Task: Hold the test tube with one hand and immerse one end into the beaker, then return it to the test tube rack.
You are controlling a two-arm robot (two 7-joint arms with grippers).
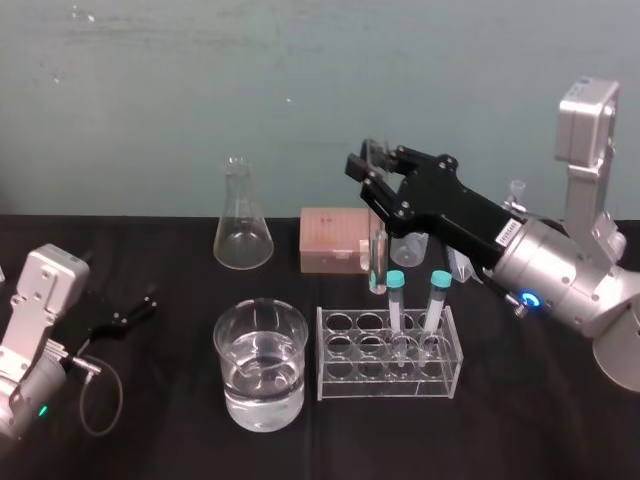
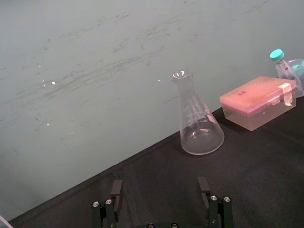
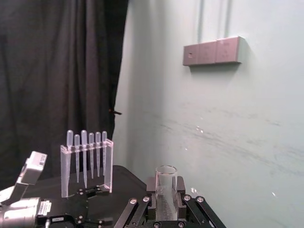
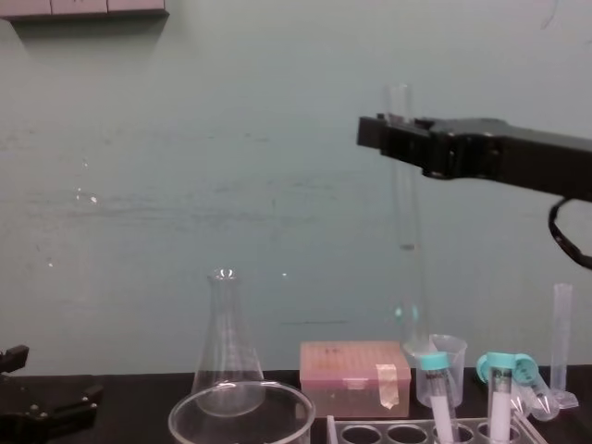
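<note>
Right gripper (image 1: 372,170) pinches the test tube (image 1: 377,260) upright above the rack (image 1: 350,385). Dipping into the beaker (image 1: 258,375), left of the rack, judged done; re-racking outstanding. Left gripper (image 1: 148,303) parked, spread, farther left.

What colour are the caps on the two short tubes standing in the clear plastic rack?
Teal; the caps show best in the head view.

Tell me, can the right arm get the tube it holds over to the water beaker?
Probably yes. The right gripper holds the tube upright, seemingly above the rack; the open beaker stands just left of it, nothing between. The left gripper rests far left.
</note>
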